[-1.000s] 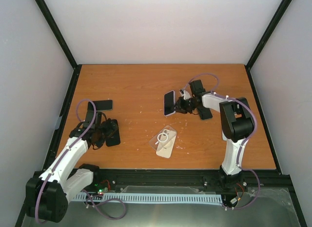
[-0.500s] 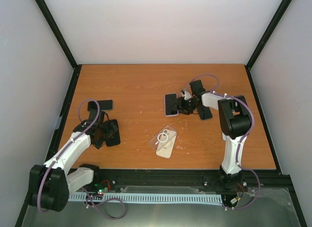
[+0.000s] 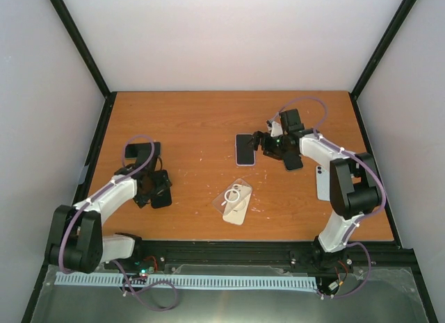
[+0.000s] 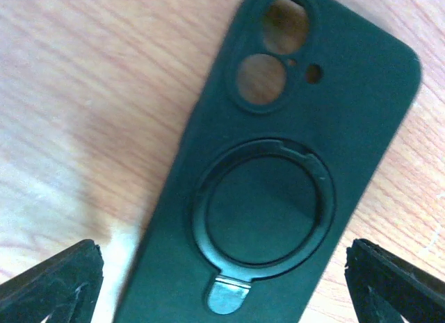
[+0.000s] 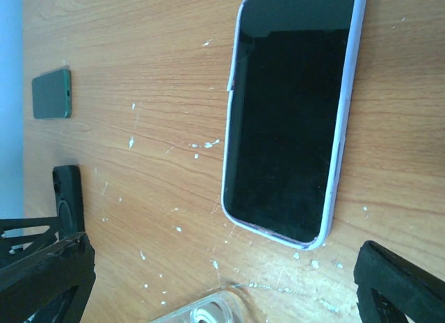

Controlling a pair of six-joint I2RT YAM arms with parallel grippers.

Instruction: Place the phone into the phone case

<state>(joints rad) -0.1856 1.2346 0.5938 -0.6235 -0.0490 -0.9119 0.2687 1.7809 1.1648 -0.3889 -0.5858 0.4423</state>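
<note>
The right gripper (image 3: 265,146) has its jaws wide apart and holds nothing. The phone (image 5: 288,114) lies flat on the table (image 5: 139,45), screen up, just ahead of the fingertips and clear of them. A clear case (image 3: 235,201) lies near this gripper, toward the arm bases. The left gripper (image 4: 224,285), jaws apart, hovers directly over a dark ring-backed case (image 4: 292,128) lying between its fingertips.

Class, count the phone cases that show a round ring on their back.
2: a black case at the near left, and a clear case near the front middle. Other items may hide rings underneath.
</note>
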